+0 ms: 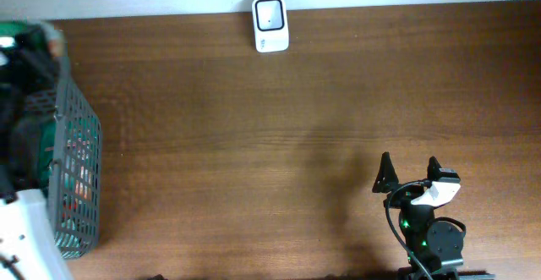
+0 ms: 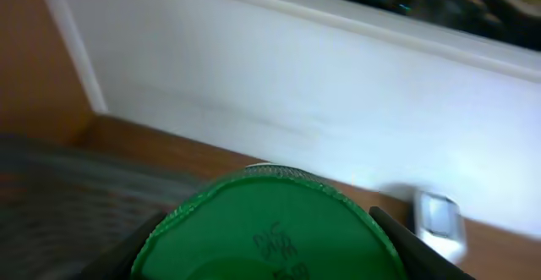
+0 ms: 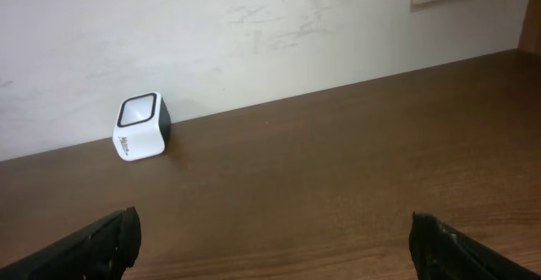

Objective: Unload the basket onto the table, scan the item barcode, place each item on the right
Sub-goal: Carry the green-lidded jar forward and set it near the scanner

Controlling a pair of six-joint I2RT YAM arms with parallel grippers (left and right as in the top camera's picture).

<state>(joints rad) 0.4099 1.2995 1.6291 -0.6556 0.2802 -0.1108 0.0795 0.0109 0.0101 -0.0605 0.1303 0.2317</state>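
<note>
the step in hand looks like the pick-up: the left pincer (image 2: 264, 259) grips a round green tub (image 2: 262, 216) with a ribbed plastic rim, at the grey mesh basket (image 1: 78, 178) on the wooden worktop's (image 1: 254, 136) left edge. next the tub needs carrying to the small white scanner (image 1: 270, 24) by the wall, with its barcode, unseen here, turned to the dark window. the right pincer (image 1: 410, 172) rests wide open and empty.
</note>
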